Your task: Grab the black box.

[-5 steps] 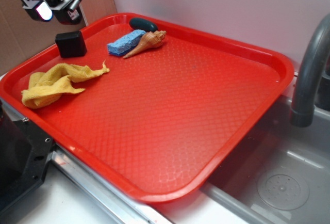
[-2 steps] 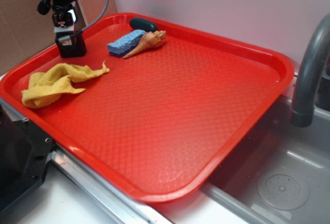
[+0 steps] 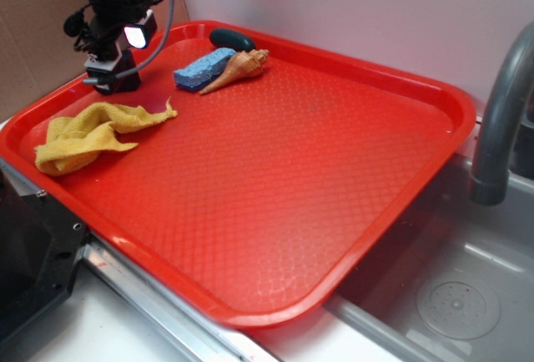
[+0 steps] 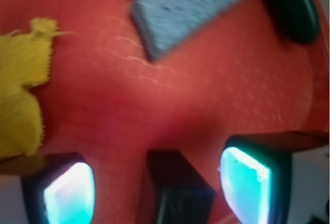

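Observation:
The black box (image 3: 125, 82) sits at the far left corner of the red tray (image 3: 450, 105), mostly hidden by my gripper (image 3: 109, 68), which has come down over it. In the wrist view the black box (image 4: 178, 188) stands between my two lit pads (image 4: 69, 195), with red tray showing in the gap on each side. The jaws are open and straddle the box without touching it.
A blue sponge (image 3: 203, 68), a seashell (image 3: 239, 67) and a dark teal oval object (image 3: 232, 39) lie just right of the box. A yellow cloth (image 3: 83, 135) lies in front of it. A faucet (image 3: 501, 112) and sink (image 3: 459, 295) are at the right.
My gripper has dropped from above and left of the box down onto it, and its fingers now stand on either side of the box. The box has not moved.

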### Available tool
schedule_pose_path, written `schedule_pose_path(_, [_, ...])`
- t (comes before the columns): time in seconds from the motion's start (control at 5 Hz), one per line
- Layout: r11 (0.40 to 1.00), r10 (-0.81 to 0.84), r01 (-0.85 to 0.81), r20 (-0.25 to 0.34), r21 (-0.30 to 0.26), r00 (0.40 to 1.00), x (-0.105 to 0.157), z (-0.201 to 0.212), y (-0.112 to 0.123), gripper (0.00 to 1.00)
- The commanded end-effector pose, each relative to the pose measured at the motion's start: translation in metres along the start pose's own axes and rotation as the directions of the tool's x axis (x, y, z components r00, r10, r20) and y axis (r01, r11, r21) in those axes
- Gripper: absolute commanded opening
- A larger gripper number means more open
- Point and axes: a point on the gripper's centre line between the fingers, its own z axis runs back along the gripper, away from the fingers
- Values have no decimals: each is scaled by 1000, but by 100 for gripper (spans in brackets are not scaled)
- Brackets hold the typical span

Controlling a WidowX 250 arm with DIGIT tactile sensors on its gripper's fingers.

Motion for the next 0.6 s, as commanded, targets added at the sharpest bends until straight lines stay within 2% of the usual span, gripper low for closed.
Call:
schedule_pose_path(0.0, [997, 66, -67, 23, 43, 998, -23, 12, 1, 100])
schedule_pose_path(0.4, [988, 110, -112, 20, 109, 994, -20, 34, 12, 100])
